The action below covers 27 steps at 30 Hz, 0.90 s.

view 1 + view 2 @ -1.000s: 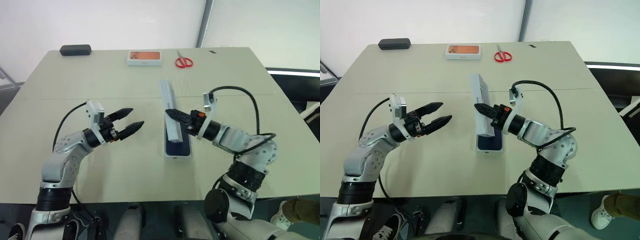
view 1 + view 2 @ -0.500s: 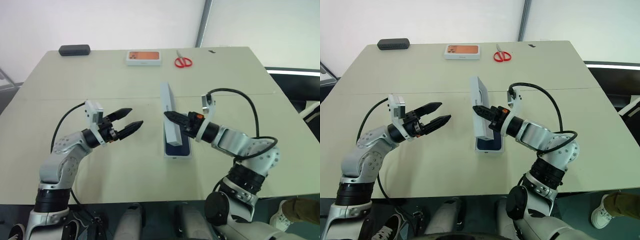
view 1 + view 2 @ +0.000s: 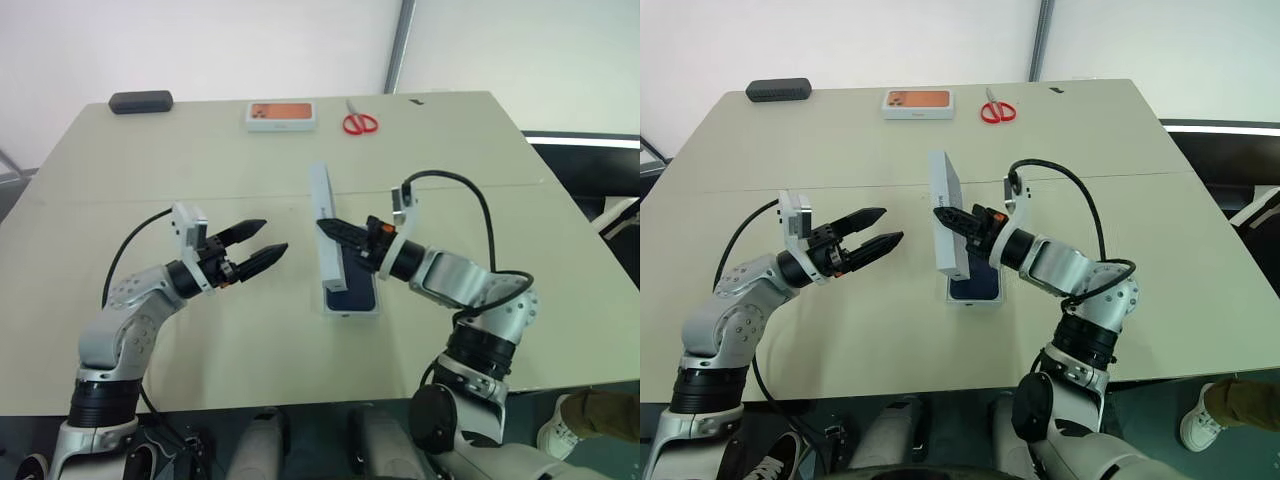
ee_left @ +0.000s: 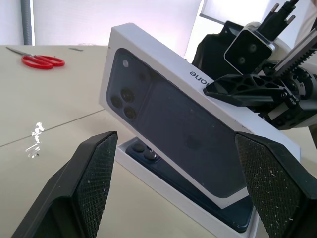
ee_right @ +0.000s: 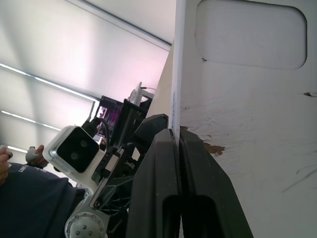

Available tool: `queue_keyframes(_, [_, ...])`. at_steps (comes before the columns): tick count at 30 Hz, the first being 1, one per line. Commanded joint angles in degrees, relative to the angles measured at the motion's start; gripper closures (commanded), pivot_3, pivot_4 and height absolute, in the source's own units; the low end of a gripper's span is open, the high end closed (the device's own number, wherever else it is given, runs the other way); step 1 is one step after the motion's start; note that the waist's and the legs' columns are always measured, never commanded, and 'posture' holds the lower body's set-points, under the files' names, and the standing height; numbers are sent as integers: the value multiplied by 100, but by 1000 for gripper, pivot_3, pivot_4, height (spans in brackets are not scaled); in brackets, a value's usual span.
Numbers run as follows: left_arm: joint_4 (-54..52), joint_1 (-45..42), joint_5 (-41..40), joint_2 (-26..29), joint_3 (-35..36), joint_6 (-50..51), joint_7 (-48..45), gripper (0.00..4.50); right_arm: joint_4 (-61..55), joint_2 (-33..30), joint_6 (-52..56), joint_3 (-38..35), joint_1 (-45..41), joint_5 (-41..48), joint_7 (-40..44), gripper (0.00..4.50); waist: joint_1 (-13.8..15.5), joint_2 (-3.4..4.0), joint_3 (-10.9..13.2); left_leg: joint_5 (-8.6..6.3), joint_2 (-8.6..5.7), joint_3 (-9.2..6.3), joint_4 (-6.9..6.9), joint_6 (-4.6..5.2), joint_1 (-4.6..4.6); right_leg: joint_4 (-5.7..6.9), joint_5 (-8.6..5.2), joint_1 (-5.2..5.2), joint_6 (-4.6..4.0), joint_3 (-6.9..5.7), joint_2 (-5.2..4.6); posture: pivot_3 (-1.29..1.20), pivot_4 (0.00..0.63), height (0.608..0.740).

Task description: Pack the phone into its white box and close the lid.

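Note:
The dark blue phone [image 3: 355,285] lies flat in the white box [image 4: 195,214] at the table's centre, its camera cluster toward the far end. The lid [image 3: 322,215] is held up on its side above the box's left part, leaning, with its printed face [image 4: 188,134] toward my left arm. My right gripper [image 3: 324,224] is shut on the lid's rim, and its fingers [image 5: 174,148] pinch the thin wall beside the white inside [image 5: 247,124]. My left gripper [image 3: 273,237] hangs open to the left of the lid, apart from it, with nothing between its fingers [image 4: 94,173].
At the far edge lie a small white box with an orange picture [image 3: 281,115], red scissors [image 3: 360,122] and a black case [image 3: 140,101]. Bare tabletop spreads left and right of the white box. A person [image 5: 20,188] shows behind my left arm.
The lid has shifted a little to the left in my right gripper, uncovering more of the phone. My left arm has stayed where it was.

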Motion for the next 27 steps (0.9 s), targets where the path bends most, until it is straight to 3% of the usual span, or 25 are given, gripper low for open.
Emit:
queue_keyframes(1, [-174,-41,-53,-17,52,-32,12,518,89,-71,-374,49,-81,423,-136,4464,0,0,0,0,0,0,0,0,0,0,0,0,0,0,0,0,150,740])
queue_keyframes(10, [-130,-73,-55,-83,107,-17,154,518,101,416,-1510,626,195,1639,-1478,4464,-7,2,1,0,7,0,-2,0,-2,0,0,-5,0,4,6,0,150,740])
queue_keyframes(22, [-161,-18,-186,-39,227,64,249,518,88,77,-2147,1814,885,2115,-1644,4464,-4,3,2,0,7,0,-2,1,-3,-6,-1,-6,-2,5,6,0,150,740])
queue_keyframes(25, [-167,118,-159,11,100,89,30,1294,103,-65,-2252,1980,929,2051,-1540,4500,-8,3,2,0,8,0,-4,1,-3,-9,-1,-6,-2,5,7,0,150,740])
queue_keyframes(27, [-183,165,-146,-44,93,116,78,2303,120,-135,-2337,2059,945,2095,-1512,4500,-9,3,3,0,8,1,-7,1,-4,-11,-1,-6,-2,6,7,0,150,740])
